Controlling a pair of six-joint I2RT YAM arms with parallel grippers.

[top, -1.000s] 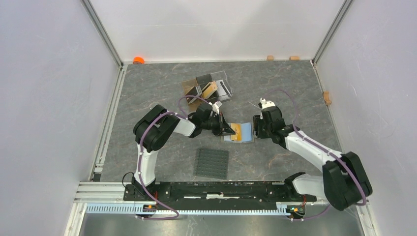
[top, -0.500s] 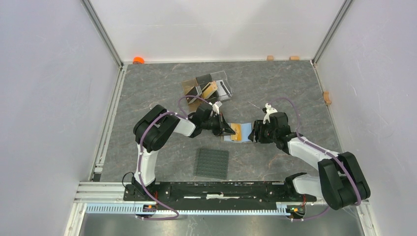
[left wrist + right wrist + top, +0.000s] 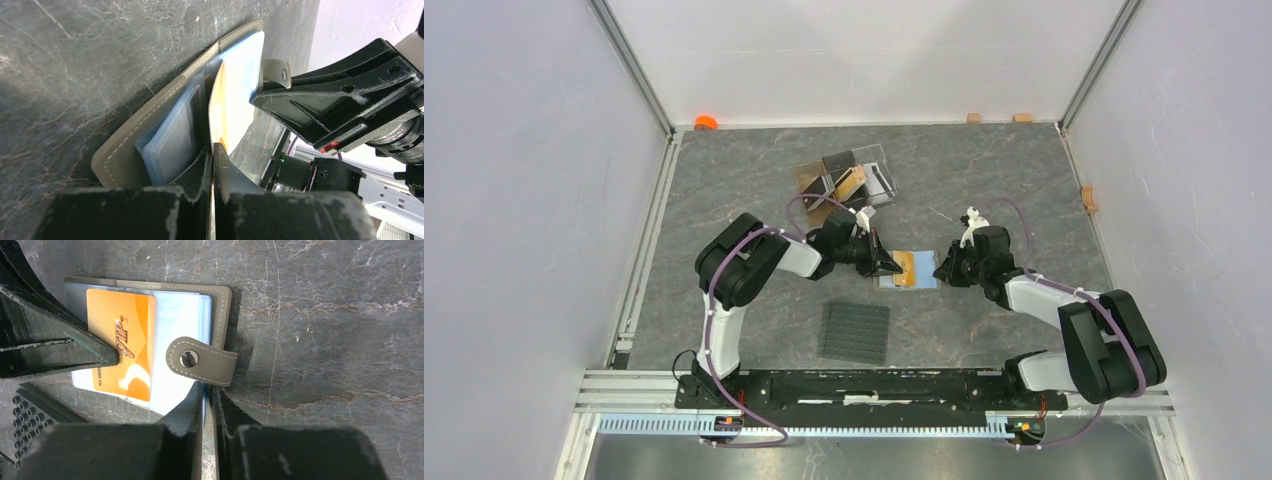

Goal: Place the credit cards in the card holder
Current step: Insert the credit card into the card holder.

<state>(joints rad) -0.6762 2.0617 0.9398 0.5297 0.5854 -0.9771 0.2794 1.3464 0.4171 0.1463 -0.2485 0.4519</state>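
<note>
The wallet [image 3: 924, 266] lies open mid-table. From its 9 o'clock the left gripper [image 3: 212, 150] pinches the orange card [image 3: 120, 350] over its pockets. At 3 o'clock the right gripper [image 3: 209, 395] clamps the wallet's edge.

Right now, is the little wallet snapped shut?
No, the card holder lies open, its snap tab loose beside the orange card.

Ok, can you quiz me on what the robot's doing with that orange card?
1. True or false: the olive-taupe folding card holder is snapped shut.
2. Which gripper pinches the flat orange plastic card? A: left gripper. B: right gripper.
3. Fill in: the right gripper clamps the holder's ____.
Key: 1 false, it lies open; 2 A; 3 edge.
</note>
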